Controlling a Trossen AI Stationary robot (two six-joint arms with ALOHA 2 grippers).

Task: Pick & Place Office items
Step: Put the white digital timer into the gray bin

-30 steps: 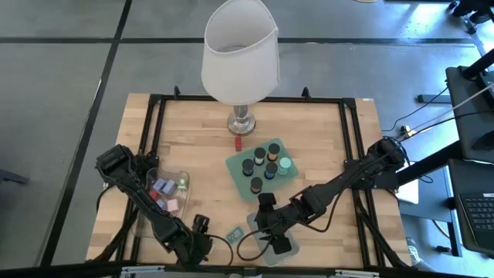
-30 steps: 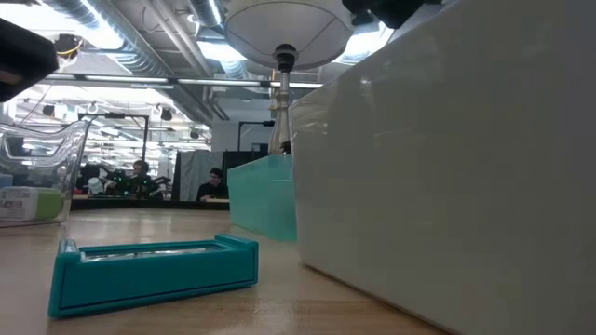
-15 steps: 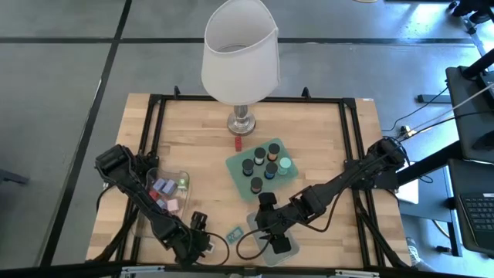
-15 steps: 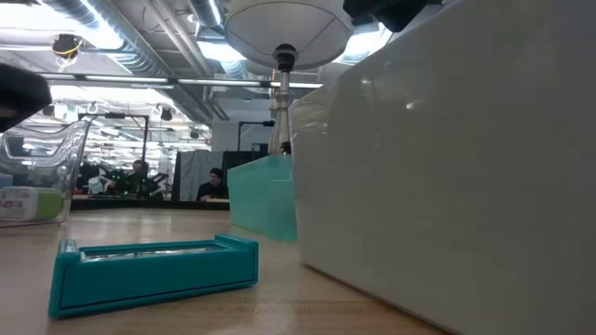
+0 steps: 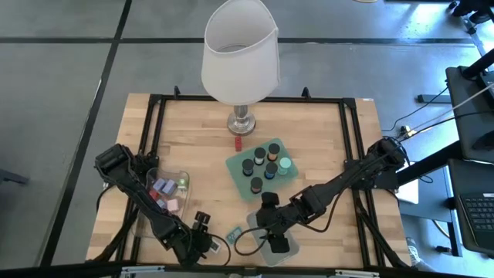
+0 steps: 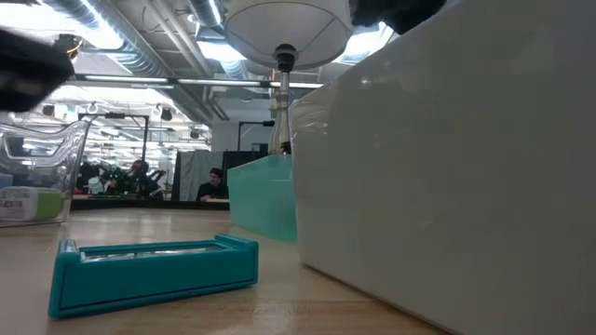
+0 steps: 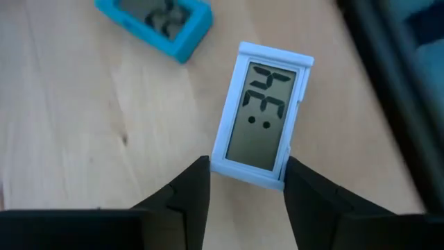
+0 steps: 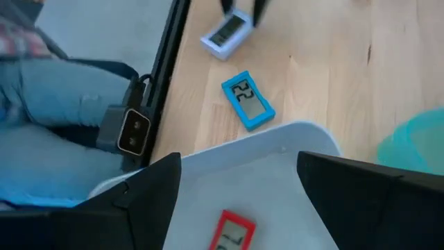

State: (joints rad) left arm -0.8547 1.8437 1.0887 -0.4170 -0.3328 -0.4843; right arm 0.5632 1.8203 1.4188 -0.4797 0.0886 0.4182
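Observation:
A white rectangle with a grey display lies flat on the wooden table near its near edge. My left gripper is shut on it. A teal rectangle lies flat just beyond it. To the right, my right gripper hangs open above a pale tray. A red rectangle lies in that tray, and the fingers touch nothing. My left gripper pinches the white rectangle's two long sides at its nearer end between the two fingertips. The fingers slant down from the table's left and lie along the rectangle. The rectangle lies flat on the table, display up.
A mint-green tray with several dark cylinders sits mid-table. A clear bin with blocks stands at the left. A white-shaded lamp stands at the far edge, with a small red block by it. A seated person's legs show beyond the near frame rail.
My left gripper has stayed in place by the near edge and has closed on the white rectangle. My right gripper has rolled slightly above the pale tray. The teal rectangle has not moved.

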